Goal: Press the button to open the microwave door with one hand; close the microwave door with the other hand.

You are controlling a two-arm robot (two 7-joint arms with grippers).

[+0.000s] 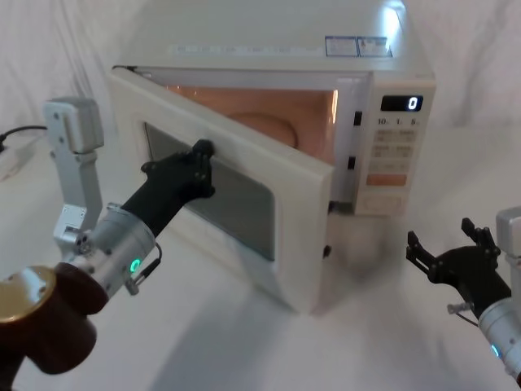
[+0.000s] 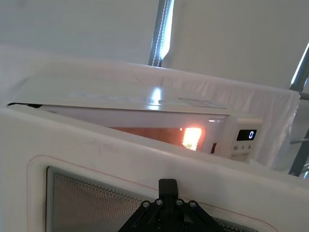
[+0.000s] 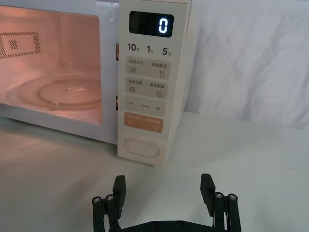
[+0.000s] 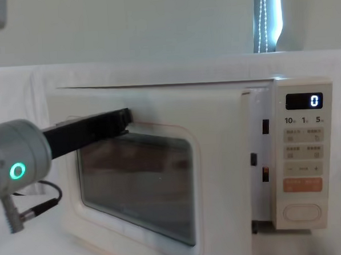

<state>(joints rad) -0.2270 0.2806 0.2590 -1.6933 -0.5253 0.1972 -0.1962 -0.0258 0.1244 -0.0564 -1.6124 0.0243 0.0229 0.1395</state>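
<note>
Here the microwave (image 1: pixel 326 73), a cream countertop oven, is seen standing on a white-covered table (image 1: pixel 244 326), with its cavity lit orange and a zero shown on the black display (image 3: pixel 151 23). It is judged heavy and stiff enough to stay put under a light push.

The microwave door (image 1: pixel 293 220) is found partly open, swung out toward the robot on a hinge at the oven's left side, its free edge standing clear of the control panel. As no handle is provided, nothing is there to be gripped; the door is best handled by a flat push on its rigid cream frame rather than on the dark glass window (image 4: pixel 139 186), which is judged the more fragile and slippery surface. A light, freely swinging panel is expected, with a latch that probably has to be driven home near the end.

The left tool (image 1: pixel 199 159) is placed against the door's outer face at the upper edge of the window; whether its fingers are spread or closed cannot be told.

The right tool (image 1: pixel 449 254) is held low over the table, well apart from the oven, its fingers spread wide and holding nothing.

The button (image 3: pixel 142 148), the wide pill-shaped key at the panel's foot, is left untouched.
</note>
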